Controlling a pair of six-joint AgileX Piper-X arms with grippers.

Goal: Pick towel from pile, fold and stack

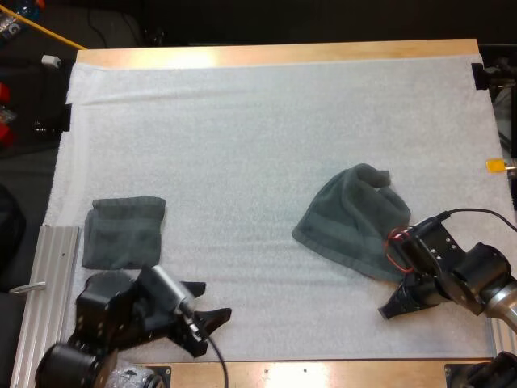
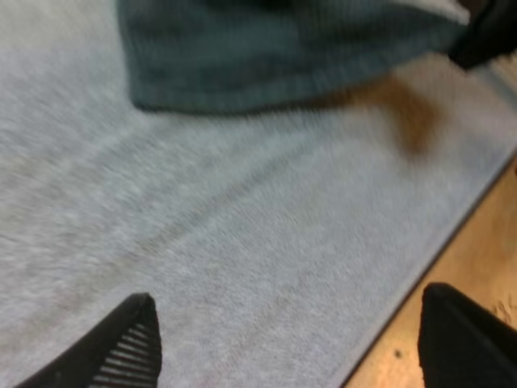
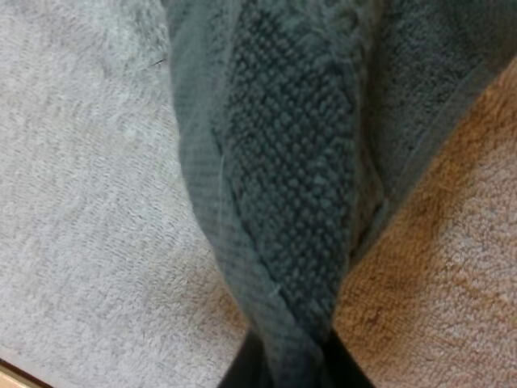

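My right gripper (image 3: 291, 372) is clamped on a bunched fold of the crumpled towel (image 1: 351, 220). In the right wrist view the dark grey-green cloth is squeezed between the two black fingers, with its hemmed edge and coarse weave running away from them over the white mat (image 1: 242, 137).

From the high view, this towel lies in a loose heap on the right half of the mat, and its near corner reaches toward my right arm.

My left gripper (image 2: 295, 343) has its fingers (image 2: 125, 347) spread wide with nothing between them. It hovers high over bare mat close to the near edge, where the wooden table (image 2: 477, 267) shows beside it. Ahead of it, in the left wrist view, I see the crumpled towel's hem, and the other arm's dark tip at the far end of that cloth.

The folded towel (image 1: 125, 233) sits flat on the mat's left side, just beyond my left arm, well apart from the crumpled one.
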